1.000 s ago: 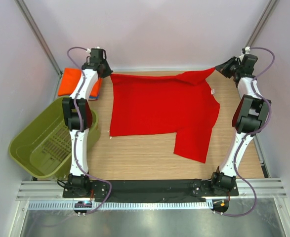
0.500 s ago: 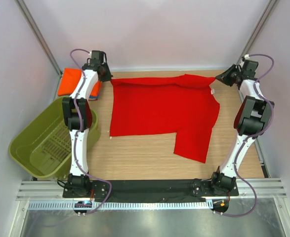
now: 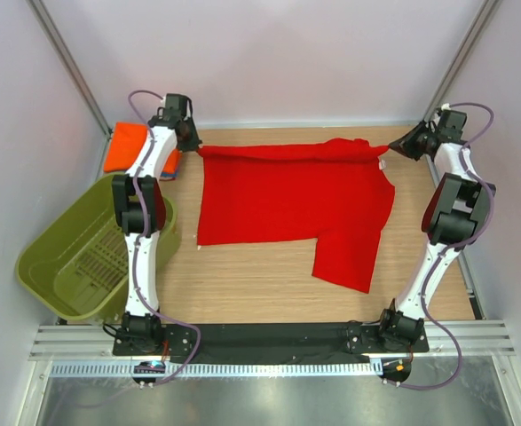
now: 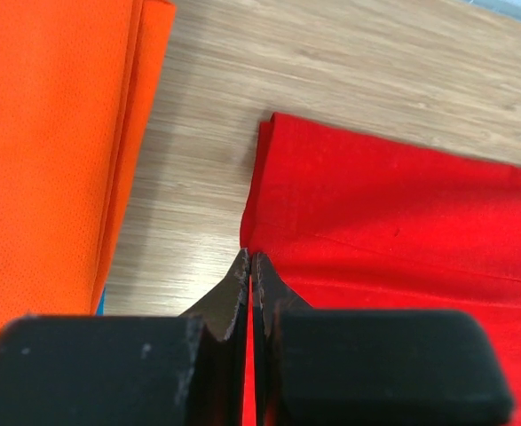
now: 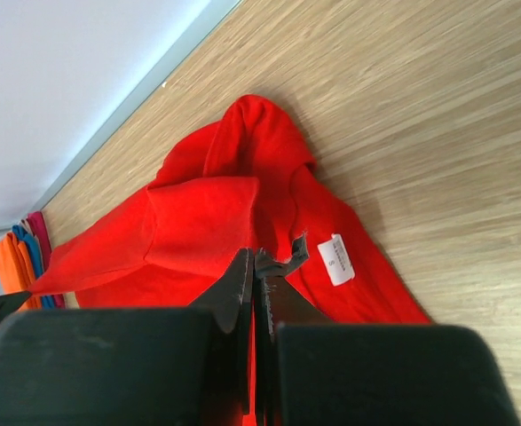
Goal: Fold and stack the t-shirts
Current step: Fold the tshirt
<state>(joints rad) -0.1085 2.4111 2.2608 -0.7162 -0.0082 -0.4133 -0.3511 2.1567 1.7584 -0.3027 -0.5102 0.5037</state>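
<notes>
Over the table, both outstretched end effectors pinch the red t-shirt.

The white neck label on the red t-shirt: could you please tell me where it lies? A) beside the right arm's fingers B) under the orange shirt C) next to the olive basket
A: the label lies on the red t-shirt just beside the right fingers.

Left arm and right arm stretch far forward, jaws pinched closed.
</notes>
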